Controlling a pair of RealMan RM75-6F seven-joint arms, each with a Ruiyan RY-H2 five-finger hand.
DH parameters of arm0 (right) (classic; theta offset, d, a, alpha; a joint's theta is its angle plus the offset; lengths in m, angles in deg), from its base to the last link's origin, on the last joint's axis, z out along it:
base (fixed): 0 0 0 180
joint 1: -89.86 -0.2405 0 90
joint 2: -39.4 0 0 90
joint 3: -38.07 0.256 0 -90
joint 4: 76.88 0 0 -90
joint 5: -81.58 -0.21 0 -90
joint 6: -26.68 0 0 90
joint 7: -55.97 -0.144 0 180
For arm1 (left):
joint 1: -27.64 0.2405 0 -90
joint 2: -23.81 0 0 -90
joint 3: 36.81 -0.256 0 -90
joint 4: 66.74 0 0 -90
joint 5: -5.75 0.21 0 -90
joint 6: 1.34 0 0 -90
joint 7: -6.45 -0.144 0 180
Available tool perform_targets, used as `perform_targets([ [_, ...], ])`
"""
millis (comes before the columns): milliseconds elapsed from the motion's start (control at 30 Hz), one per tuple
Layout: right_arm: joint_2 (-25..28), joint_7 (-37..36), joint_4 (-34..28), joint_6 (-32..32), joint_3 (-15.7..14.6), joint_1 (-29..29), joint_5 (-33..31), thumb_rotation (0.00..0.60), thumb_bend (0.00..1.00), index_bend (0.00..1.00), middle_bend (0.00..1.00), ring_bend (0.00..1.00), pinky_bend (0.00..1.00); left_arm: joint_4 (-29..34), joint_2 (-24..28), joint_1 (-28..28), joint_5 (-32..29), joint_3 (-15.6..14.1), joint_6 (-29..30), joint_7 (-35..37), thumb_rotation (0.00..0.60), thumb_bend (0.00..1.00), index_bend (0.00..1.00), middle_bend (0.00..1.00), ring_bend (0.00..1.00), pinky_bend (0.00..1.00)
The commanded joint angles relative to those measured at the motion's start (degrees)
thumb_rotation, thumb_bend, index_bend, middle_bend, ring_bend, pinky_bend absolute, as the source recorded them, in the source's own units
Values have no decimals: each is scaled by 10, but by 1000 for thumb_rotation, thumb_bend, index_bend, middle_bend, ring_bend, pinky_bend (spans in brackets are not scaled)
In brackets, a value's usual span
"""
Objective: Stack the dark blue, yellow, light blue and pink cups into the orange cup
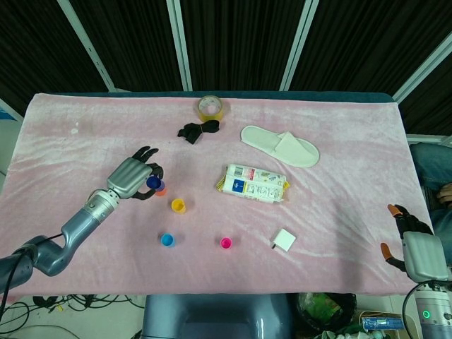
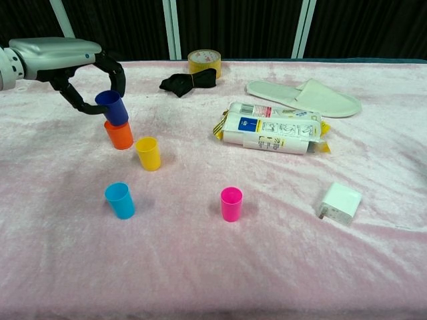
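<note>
My left hand (image 1: 131,177) (image 2: 63,60) grips the dark blue cup (image 2: 112,108) (image 1: 152,183) and holds it right on top of the orange cup (image 2: 119,136) (image 1: 161,189), its base at the orange rim. Just right of them stands the yellow cup (image 2: 148,153) (image 1: 179,205). Nearer the front are the light blue cup (image 2: 120,200) (image 1: 167,240) and the pink cup (image 2: 231,204) (image 1: 226,243). Off the table's front right corner is my right hand (image 1: 413,247), its fingers spread open and holding nothing.
A snack packet (image 2: 272,132) lies right of the cups, a white charger (image 2: 341,203) at the front right. At the back are a tape roll (image 2: 204,61), a black cloth (image 2: 188,81) and a white slipper (image 2: 305,95). Pink cloth (image 2: 213,280) covers the table.
</note>
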State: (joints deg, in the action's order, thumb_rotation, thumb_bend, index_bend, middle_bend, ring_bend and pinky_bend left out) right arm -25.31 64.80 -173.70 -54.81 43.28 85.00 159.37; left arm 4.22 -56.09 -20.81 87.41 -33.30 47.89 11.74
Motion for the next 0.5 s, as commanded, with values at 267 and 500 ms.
perform_targets([
  [267, -1, 0, 0, 0, -1, 0, 1, 600, 298, 131, 100, 173, 239, -24, -10, 1, -8, 5, -11, 8, 600, 394, 449, 471, 0, 0],
  [500, -1, 1, -1, 0, 0, 0, 1, 600, 297, 131, 100, 173, 238, -38, -20, -2, -7, 3, -25, 23, 600, 394, 447, 468, 0, 0],
])
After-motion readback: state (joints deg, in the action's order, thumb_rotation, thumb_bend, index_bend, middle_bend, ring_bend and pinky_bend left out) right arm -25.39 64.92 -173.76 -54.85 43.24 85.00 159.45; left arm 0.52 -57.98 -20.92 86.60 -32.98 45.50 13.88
